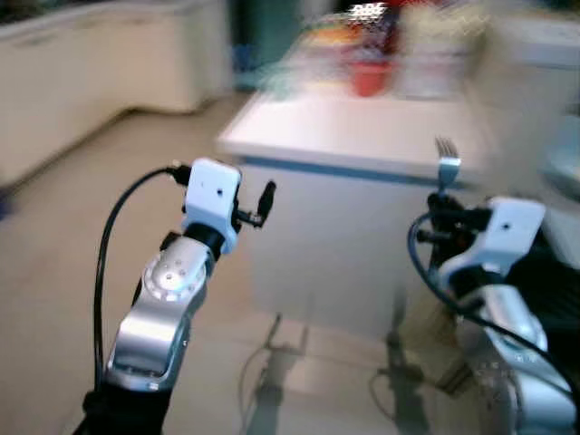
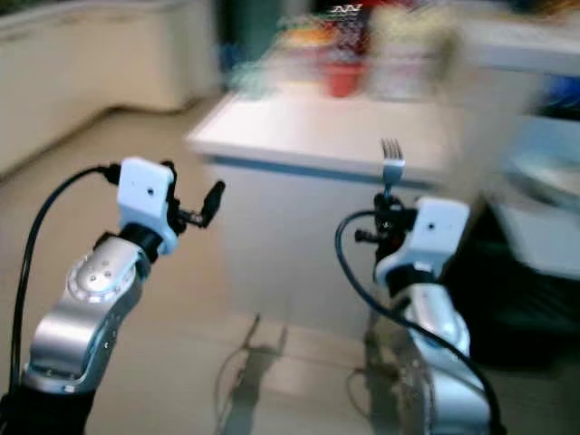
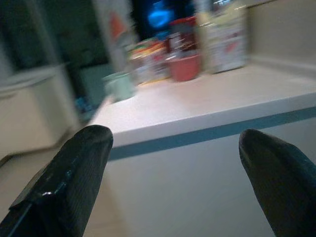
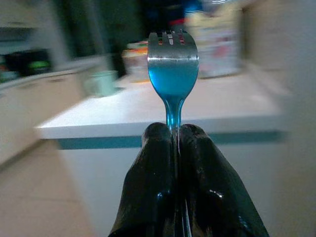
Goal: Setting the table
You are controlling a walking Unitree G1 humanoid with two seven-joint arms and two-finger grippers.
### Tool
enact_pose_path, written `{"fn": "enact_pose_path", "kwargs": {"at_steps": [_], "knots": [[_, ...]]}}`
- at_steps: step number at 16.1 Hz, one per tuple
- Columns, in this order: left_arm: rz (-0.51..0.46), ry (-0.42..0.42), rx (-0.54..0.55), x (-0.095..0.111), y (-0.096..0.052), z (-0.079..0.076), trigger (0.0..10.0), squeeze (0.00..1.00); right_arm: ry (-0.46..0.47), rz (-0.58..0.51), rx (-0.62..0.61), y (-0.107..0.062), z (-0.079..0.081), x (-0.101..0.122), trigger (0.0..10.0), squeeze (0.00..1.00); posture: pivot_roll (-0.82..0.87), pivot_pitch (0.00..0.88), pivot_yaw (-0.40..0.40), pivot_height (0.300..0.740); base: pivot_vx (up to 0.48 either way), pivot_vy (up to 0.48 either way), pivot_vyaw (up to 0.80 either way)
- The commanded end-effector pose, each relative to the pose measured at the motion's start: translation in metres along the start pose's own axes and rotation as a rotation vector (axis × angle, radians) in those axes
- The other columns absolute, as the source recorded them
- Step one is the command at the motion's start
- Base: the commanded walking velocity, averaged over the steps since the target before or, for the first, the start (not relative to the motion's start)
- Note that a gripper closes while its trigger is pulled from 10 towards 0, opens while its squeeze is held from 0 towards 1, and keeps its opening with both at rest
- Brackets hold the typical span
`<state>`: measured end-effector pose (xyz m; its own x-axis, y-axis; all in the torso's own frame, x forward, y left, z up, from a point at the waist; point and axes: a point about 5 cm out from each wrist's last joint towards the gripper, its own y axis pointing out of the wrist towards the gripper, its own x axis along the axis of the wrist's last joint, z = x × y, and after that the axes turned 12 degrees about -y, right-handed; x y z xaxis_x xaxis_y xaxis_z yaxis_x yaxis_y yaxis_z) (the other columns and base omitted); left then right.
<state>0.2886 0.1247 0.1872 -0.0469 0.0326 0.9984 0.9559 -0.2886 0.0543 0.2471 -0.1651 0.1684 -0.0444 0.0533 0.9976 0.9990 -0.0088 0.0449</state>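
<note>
My right gripper [image 2: 387,210] is shut on a metal fork [image 2: 391,163], whose tines point upward in front of the white table [image 2: 308,131]. In the right wrist view the fork [image 4: 173,69] rises from between the pressed black fingers [image 4: 158,182]. My left gripper [image 1: 265,201] is raised to the left of the table's near corner. In the left wrist view its fingers [image 3: 64,177] stand wide apart with nothing between them, facing the table edge [image 3: 207,131]. The pictures are blurred.
At the table's far end stand a red bowl [image 3: 184,66], a pale green mug [image 3: 118,85] and several boxes and packets [image 3: 224,37]. Cream cabinets [image 1: 82,63] run along the left. Beige floor [image 1: 54,272] lies before the table. Something dark [image 2: 521,299] sits at the right.
</note>
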Motion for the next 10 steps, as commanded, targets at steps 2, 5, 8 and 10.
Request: {"fn": "enact_pose_path", "kwargs": {"at_steps": [2, 5, 8, 10], "knots": [[-0.004, 0.002, 0.012, -0.001, 0.004, -0.002, 10.0, 0.00, -0.032, 0.029, -0.008, 0.006, -0.002, -0.004, 10.0, 0.00, -0.05, 0.000, 0.006, 0.740, 0.000, -0.392, 0.00], [-0.011, -0.008, 0.035, 0.000, 0.007, -0.001, 10.0, 0.00, -0.097, 0.057, -0.017, 0.011, -0.004, -0.008, 10.0, 0.00, -0.05, 0.000, 0.009, 0.740, 0.000, -0.398, 0.00], [-0.021, -0.005, 0.045, 0.003, 0.010, 0.000, 10.0, 0.00, -0.113, 0.049, -0.025, 0.016, -0.007, -0.006, 10.0, 0.00, -0.05, 0.000, 0.004, 0.740, 0.000, -0.401, 0.00], [-0.024, -0.008, 0.055, 0.003, 0.013, 0.001, 10.0, 0.00, -0.164, 0.044, -0.044, 0.018, -0.009, -0.005, 10.0, 0.00, -0.06, 0.000, 0.005, 0.740, 0.000, -0.405, 0.00]]}}
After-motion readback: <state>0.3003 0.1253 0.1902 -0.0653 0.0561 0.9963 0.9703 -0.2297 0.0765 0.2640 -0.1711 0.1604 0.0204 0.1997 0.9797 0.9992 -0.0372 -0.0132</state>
